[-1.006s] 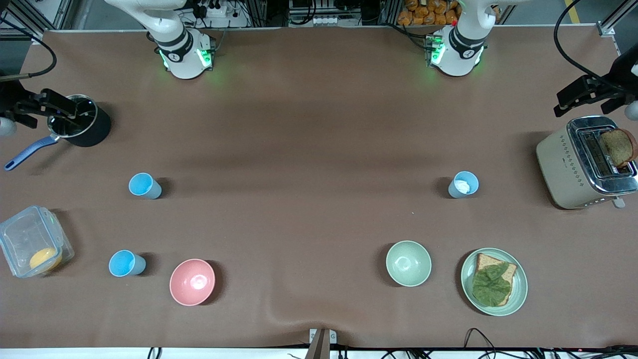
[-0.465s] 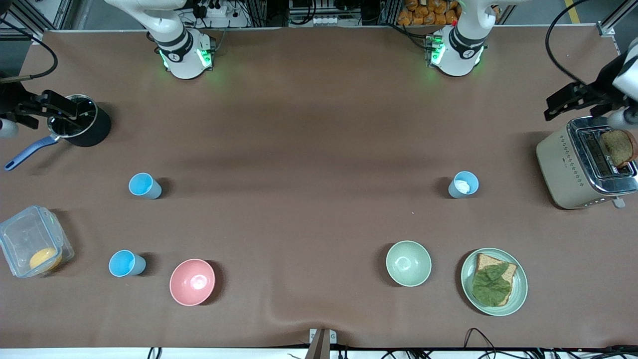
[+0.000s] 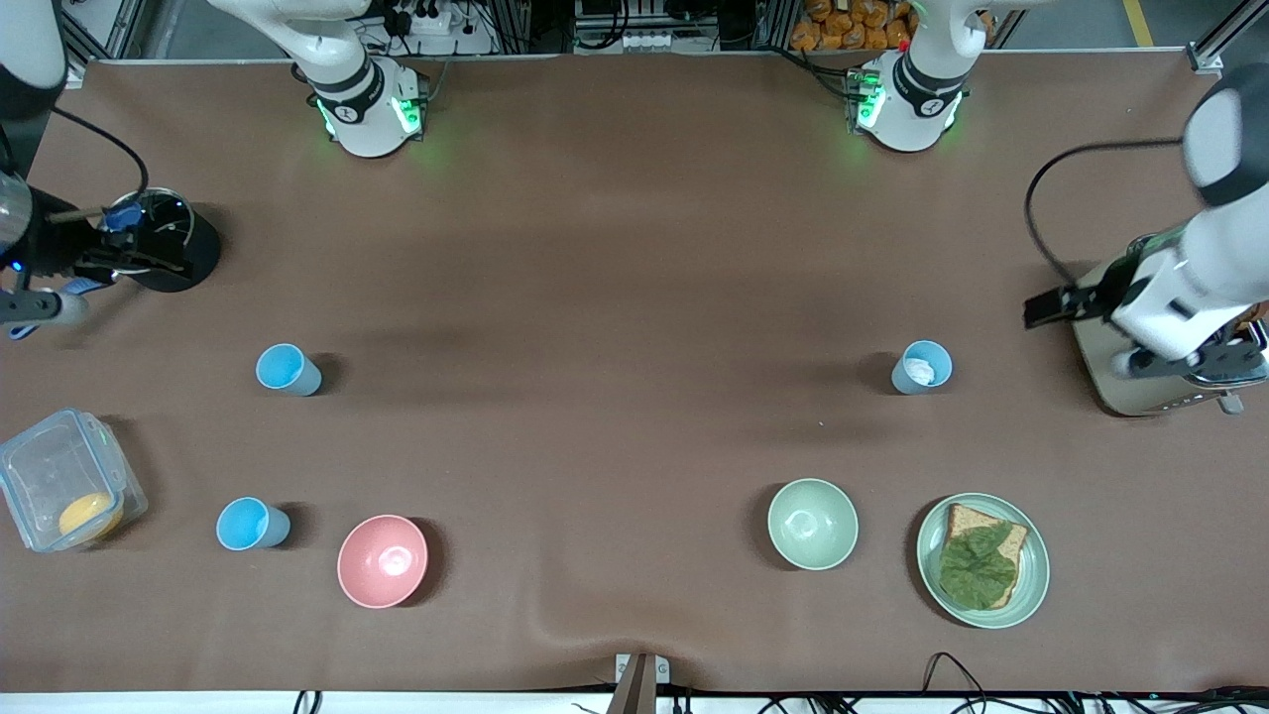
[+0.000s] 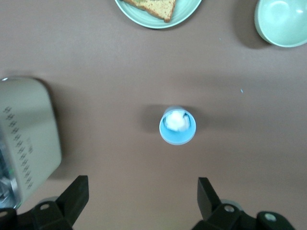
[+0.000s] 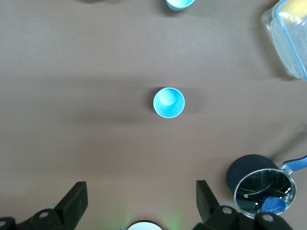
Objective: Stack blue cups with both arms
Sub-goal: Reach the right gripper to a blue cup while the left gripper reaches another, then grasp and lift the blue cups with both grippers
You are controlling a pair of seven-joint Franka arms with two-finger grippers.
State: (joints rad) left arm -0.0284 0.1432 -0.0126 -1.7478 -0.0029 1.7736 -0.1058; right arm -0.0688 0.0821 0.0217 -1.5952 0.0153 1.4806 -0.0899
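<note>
Since the earlier frames, both arms have swung inward from the tabletop's ends. The left gripper (image 3: 1051,307) has shifted from above the toaster (image 3: 1120,382) to hang beside it toward the pale blue cup (image 3: 921,367); the right gripper (image 3: 119,260) now covers the black saucepan (image 3: 183,253). Both sets of fingers (image 4: 74,199) (image 5: 74,201) are spread wide, holding nothing.

Containers have not moved:
- The pale blue cup holds something white.
- Two bright blue cups (image 3: 288,369) (image 3: 252,524) stand empty toward the right arm's end, the second nearer the front camera.
- The pink bowl (image 3: 383,560) and green bowl (image 3: 812,524) are empty.
- The clear box (image 3: 61,491) holds a yellow item.
- The green plate (image 3: 1031,585) carries bread topped with a leaf.
</note>
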